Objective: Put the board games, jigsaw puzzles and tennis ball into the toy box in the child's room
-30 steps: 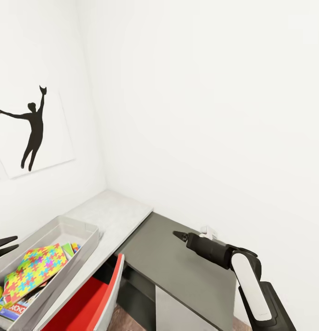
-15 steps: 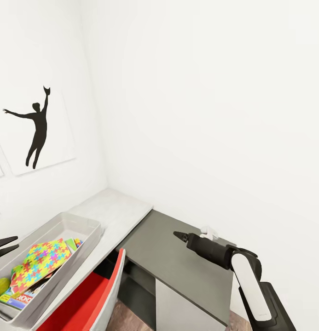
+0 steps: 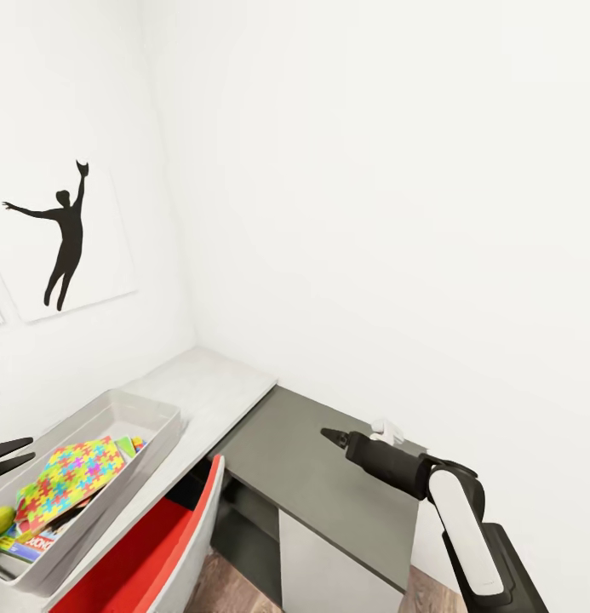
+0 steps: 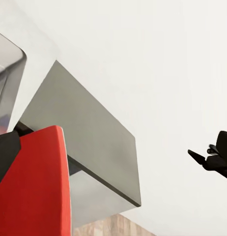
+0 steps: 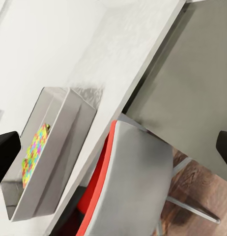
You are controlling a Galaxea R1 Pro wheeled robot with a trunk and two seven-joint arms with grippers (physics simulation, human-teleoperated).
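1. Head view: the toy box [image 3: 99, 460] sits at the near left on the pale worktop [image 3: 211, 387]. It holds a jigsaw puzzle [image 3: 66, 475] lying tilted on top of a board game [image 3: 35, 542], with the tennis ball [image 3: 0, 521] at its near end. The left hand [image 3: 3, 457] hangs just over the box's left wall, its two dark fingertips a little apart with nothing between them. The right hand [image 3: 333, 438] hovers over the dark side unit [image 3: 329, 485], well apart from the box, and I cannot tell how far it is open. A red chair [image 3: 154, 553] stands near the box, tucked under the worktop. A black silhouette picture [image 3: 60, 238] hangs on the far left wall.

2. Left wrist view: the chair's red back [image 4: 37, 187] is close, the side unit [image 4: 84, 142] lies beyond it, and the right hand [image 4: 204, 160] shows farther off against the white wall. No toy lies between this hand's fingers.

3. Right wrist view: the toy box [image 5: 69, 147] lies on the worktop [image 5: 113, 64] with the puzzle [image 5: 35, 152] inside, well away from this hand. The chair [image 5: 133, 182] stands between them.

4. Judgement: several toys are already boxed, and I cannot count them all from here. The step in hand looks like turning away to look for what remains. To do that well, lift both arms clear of the box wall and the chair back before the base turns, so the box is not nudged.
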